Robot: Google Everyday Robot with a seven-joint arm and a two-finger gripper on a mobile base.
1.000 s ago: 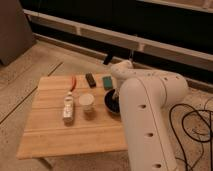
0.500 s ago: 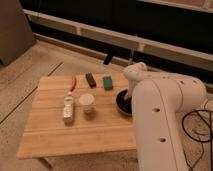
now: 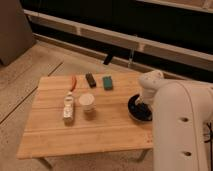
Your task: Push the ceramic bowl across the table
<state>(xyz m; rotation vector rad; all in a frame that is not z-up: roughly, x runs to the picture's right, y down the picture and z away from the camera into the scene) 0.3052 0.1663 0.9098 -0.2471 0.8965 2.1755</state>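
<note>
Since half a second ago, your ceramic bowl [image 3: 139, 109] has slid further toward 3 o'clock, and the arm has gone with it. You now have the bowl at the table's [image 3: 100, 135] 3 o'clock edge, with its rim close to the lip. Your gripper [image 3: 142, 103] reaches down into the bowl from the white wrist above it. The wrist hides it, so you cannot tell whether it is spread or closed.

A white cup [image 3: 86, 102] stands upright near the middle of the top, well apart from the bowl. At the cup's 9 o'clock, just beside it, lies a white bottle [image 3: 68, 108]. Along the 12 o'clock edge you have an orange-red item [image 3: 73, 82], a dark block [image 3: 90, 79] and a green block [image 3: 107, 82].
</note>
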